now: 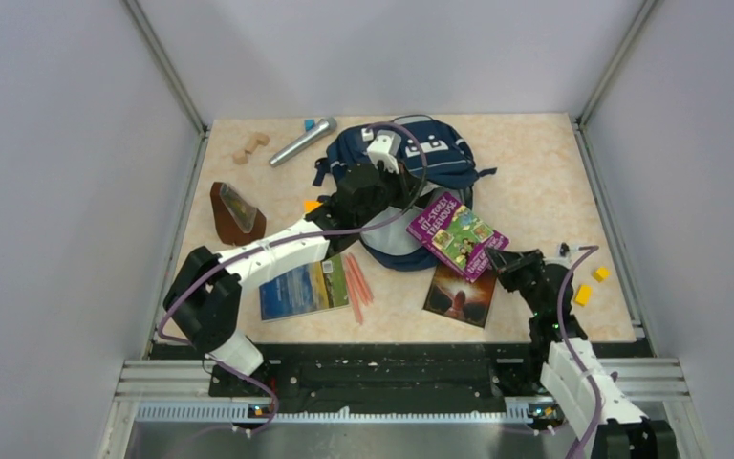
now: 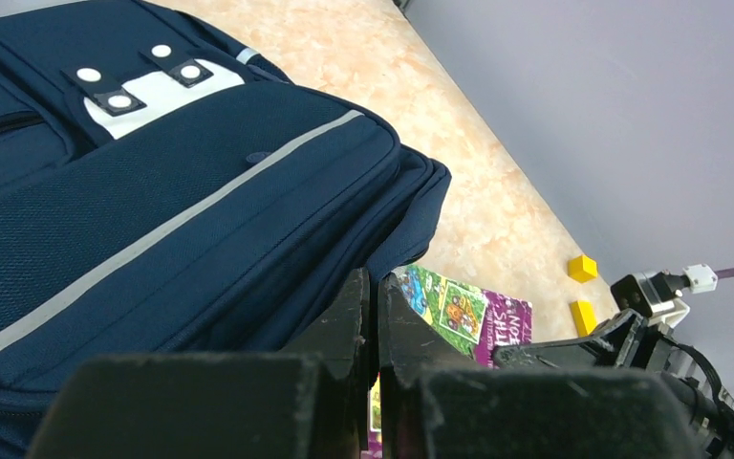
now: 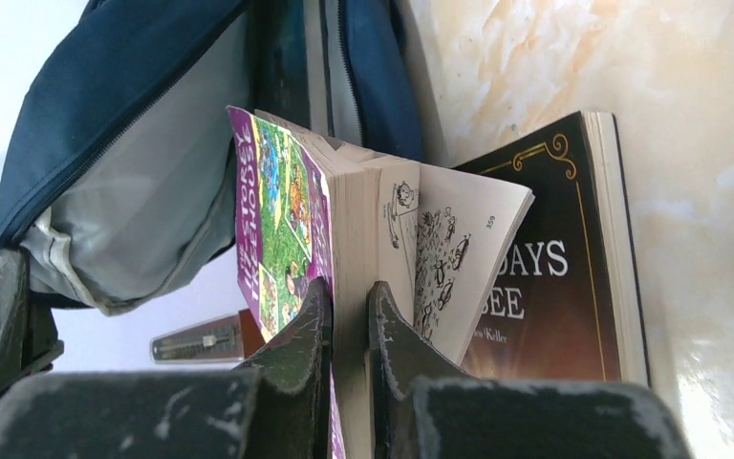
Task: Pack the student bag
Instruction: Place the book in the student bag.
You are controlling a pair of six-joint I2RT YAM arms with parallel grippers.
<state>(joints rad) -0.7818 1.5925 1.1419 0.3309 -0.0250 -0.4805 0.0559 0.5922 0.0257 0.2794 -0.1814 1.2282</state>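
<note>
Student bag (image 1: 440, 153) lay near the far middle of the counter (image 1: 535, 172), mouth turned toward me and gaping. What I could see of the pale grey lining was bare.

Left fingers (image 2: 354, 306) were pressed all but together at the bag's rim, by the look of it on a thin fold of fabric that kept the mouth lifted. Right fingers (image 3: 313, 316) were clamped on the lower edge of the purple book (image 3: 287, 210), holding it tilted off the counter with its far corner at the bag's mouth, not yet inside. Some loose pages fanned open beside the grip.

Progress, as I judged it: early. The first book was on its way in, the rest unpacked. A dark book (image 1: 460, 295) lay flat under the raised one. A landscape-cover book (image 1: 301, 287) and orange pencils (image 1: 356, 282) lay near my left arm. A silver microphone (image 1: 301, 142), wooden pieces (image 1: 250, 146), a brown metronome (image 1: 234, 212) and yellow blocks (image 1: 600, 273) sat about the edges.

Materials: the bag was soft navy weave with grey stripes and a white snap patch, and slumped easily. The books were glossy paperbacks, thick and floppy at the pages. The counter was smooth, mottled beige.
</note>
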